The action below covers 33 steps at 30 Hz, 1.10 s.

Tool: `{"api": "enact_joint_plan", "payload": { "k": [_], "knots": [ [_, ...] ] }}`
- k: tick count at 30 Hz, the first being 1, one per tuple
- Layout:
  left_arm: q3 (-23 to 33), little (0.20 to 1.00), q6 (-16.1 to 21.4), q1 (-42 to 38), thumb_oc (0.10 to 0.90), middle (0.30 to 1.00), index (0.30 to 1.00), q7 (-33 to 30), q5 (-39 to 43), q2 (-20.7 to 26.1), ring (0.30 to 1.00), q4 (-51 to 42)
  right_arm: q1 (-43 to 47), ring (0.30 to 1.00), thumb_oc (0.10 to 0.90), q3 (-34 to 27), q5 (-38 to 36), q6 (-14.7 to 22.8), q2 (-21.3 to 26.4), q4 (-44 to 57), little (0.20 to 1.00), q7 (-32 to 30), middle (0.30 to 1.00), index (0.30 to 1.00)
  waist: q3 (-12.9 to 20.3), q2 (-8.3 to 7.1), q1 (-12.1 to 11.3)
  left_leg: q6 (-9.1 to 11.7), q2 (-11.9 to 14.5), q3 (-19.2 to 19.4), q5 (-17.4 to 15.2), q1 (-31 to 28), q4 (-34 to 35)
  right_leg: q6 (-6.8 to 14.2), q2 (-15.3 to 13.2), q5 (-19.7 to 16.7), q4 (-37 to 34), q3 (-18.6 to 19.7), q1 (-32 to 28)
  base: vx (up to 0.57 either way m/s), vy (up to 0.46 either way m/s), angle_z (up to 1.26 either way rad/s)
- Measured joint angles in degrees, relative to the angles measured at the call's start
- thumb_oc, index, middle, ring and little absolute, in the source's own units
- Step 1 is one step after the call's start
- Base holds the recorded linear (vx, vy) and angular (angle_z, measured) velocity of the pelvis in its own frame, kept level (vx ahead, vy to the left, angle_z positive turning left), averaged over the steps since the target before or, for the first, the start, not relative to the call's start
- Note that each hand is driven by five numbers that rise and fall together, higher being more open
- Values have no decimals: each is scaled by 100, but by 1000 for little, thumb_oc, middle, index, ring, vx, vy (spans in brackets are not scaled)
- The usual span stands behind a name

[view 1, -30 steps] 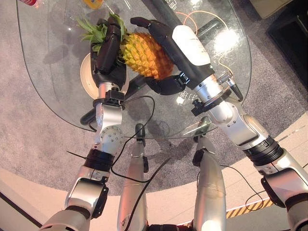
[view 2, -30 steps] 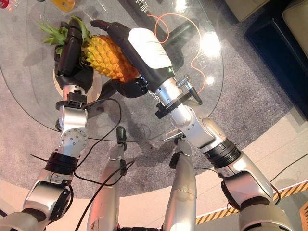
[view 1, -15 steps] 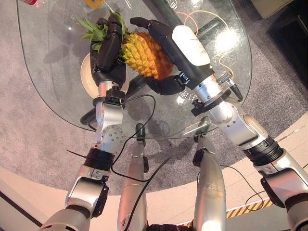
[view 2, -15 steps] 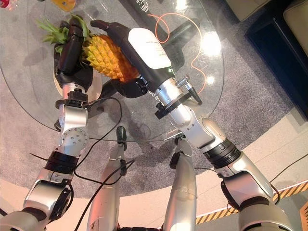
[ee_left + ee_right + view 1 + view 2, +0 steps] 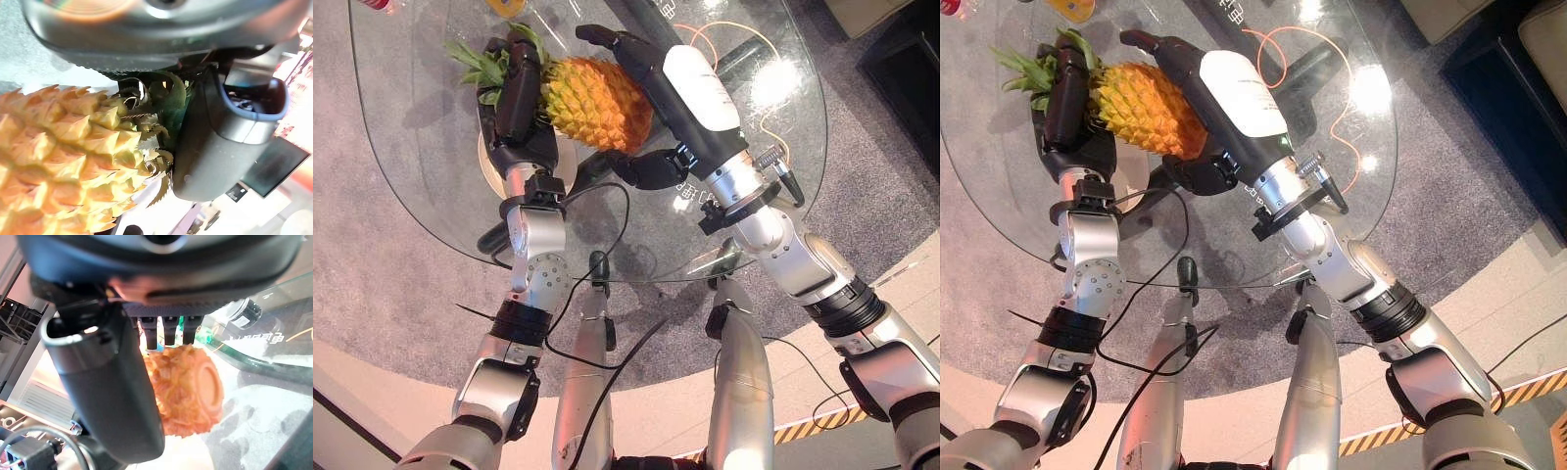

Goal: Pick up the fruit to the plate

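1. From the head we see one pineapple [image 5: 592,103] held above the round glass desk [image 5: 783,147], lying on its side between our two hands, its green crown [image 5: 475,64] pointing to our left.
2. Our left hand [image 5: 514,108] clasps the crown end, its fingers [image 5: 521,78] curled over the leaves where they meet the fruit.
3. Our right hand [image 5: 680,98] wraps the base end, fingers reaching over the top and the thumb curled underneath, but only the left hand is gripping the pineapple.
4. One pale plate [image 5: 489,162] lies on the desk under our left hand, mostly hidden by it; the pineapple hangs beside and partly over it.
5. The left wrist view adds what the head views miss: the spiky scales close up and dry leaf tips pressed against the dark thumb [image 5: 220,142].
6. The right wrist view shows the flat round base of the fruit [image 5: 208,382] and the finger ends [image 5: 168,330] resting on its top.
7. One orange cable [image 5: 1332,88] loops on top of the glass.
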<state>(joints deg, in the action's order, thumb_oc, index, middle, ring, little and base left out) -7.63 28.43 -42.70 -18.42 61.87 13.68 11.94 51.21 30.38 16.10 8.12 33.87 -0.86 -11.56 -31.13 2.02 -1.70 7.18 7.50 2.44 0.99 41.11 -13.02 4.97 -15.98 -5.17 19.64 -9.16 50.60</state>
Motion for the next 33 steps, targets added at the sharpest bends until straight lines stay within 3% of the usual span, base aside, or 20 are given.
{"api": "enact_joint_plan", "payload": {
  "k": [12, 20, 33],
  "knots": [
    [253, 200, 535, -1, 100, 300, 300, -1159, -842, -197, 300, 0, 10, 900, 800, -17, 25, -27, -40, -1, 900, -130, 900, 900, 0, 0, 14, 0, 2, -1, 0, 1, 8, 0, 4, 0, -5, -1, 0, 0, 0, 0],
    [281, 200, 575, -44, 100, 300, 300, -1799, -1851, -194, 300, 0, 1, 900, 800, -77, 6, -134, -46, -116, 900, -660, 900, 900, 0, -1, 30, 0, 2, 0, 0, 3, 16, 0, 4, 0, -16, -2, 0, 0, 0, 0],
    [458, 200, 621, -72, 100, 300, 300, -2577, -2847, -164, 300, 8, -288, 900, 800, -787, -1, -139, -37, -390, 900, -1533, 900, 900, -1, -9, 80, 0, 2, 5, -1, 6, 29, 5, 10, -3, -36, 4, 5, 0, 2, 0]
  ]
}}
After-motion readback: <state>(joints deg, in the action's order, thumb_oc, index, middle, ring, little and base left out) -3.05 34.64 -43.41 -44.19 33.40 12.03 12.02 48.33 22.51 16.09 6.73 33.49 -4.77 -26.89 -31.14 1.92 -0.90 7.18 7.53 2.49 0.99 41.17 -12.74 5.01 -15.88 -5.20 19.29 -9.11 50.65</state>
